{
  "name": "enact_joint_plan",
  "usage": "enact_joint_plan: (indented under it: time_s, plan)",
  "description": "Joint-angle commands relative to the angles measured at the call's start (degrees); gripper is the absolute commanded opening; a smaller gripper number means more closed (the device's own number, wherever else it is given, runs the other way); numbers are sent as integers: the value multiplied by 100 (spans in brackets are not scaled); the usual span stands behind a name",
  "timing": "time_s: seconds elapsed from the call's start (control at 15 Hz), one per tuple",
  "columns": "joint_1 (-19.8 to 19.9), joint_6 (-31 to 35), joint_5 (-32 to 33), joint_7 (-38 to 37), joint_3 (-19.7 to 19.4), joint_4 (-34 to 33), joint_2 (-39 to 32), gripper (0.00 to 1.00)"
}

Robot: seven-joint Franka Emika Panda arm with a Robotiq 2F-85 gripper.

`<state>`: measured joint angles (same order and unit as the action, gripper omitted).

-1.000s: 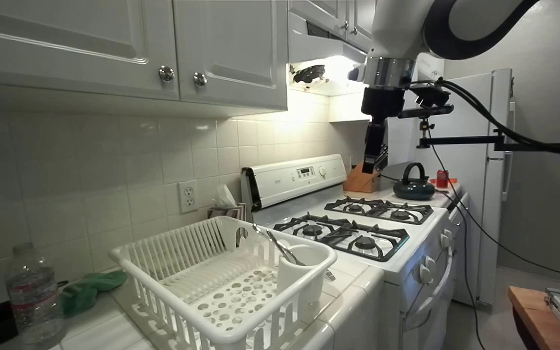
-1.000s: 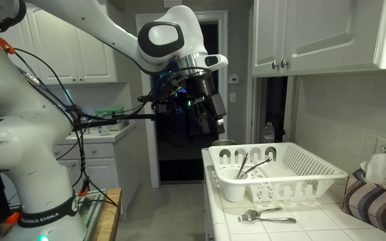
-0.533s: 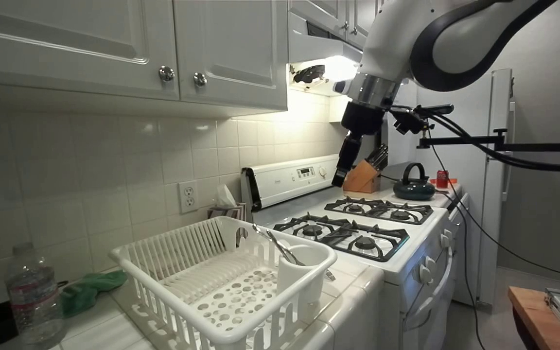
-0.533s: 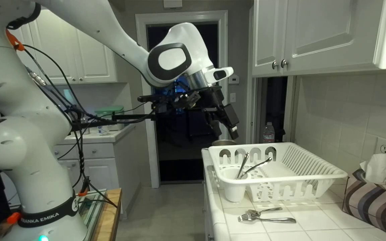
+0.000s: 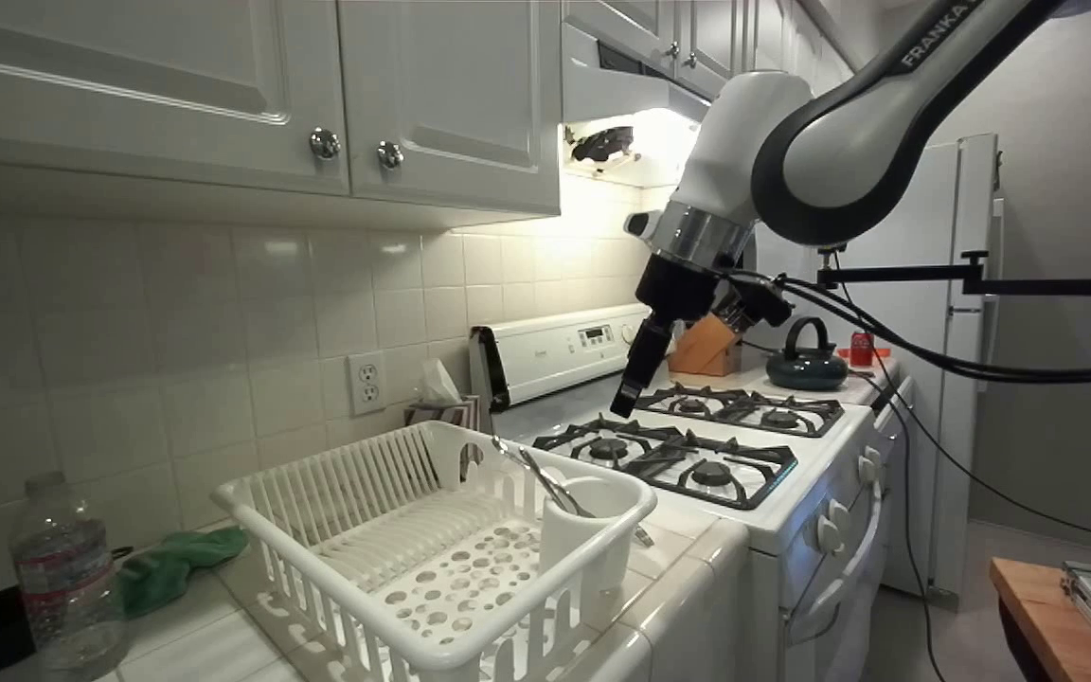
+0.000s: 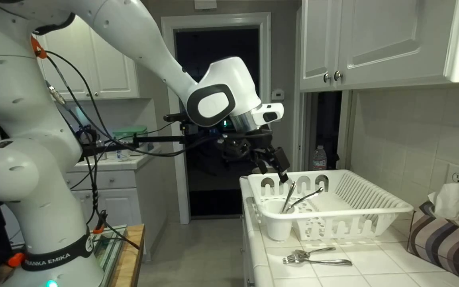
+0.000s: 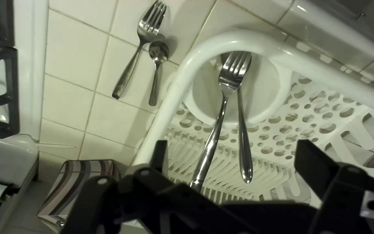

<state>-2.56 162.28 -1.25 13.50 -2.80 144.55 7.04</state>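
My gripper [image 7: 231,150] is open and empty, with its fingers wide apart. In the wrist view, a fork [image 7: 214,136] and a second metal utensil [image 7: 243,143] lean in a white cup [image 7: 265,92], their handles between the fingertips. In an exterior view my gripper [image 6: 272,172] is just above and behind those handles. They look apart from the fingers. The cup [image 6: 279,228] stands at the corner of a white dish rack [image 6: 357,214]. Another fork [image 6: 329,262] and a small spoon [image 6: 322,250] lie on the tiled counter beside the rack.
A striped tissue box [image 6: 438,239] stands by the wall. A gas stove [image 5: 697,464] adjoins the counter, with a knife block [image 5: 702,349] and kettle [image 5: 806,367] beyond. A bottle [image 5: 67,578] and green cloth [image 5: 176,564] are beside the rack. Cabinets [image 5: 451,104] hang above.
The arm has come down and toward the dish rack, and the gripper has tilted. The rack, cup and cutlery have not moved.
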Motion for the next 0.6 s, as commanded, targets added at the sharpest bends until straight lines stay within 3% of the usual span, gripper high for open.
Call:
enact_joint_plan:
  time_s: [0.0, 0.53]
  plan:
    - [-176, 544, -574, 514, -69, -155, -521, 100]
    - [-149, 1880, -624, 509, 119, -396, -1407, 100]
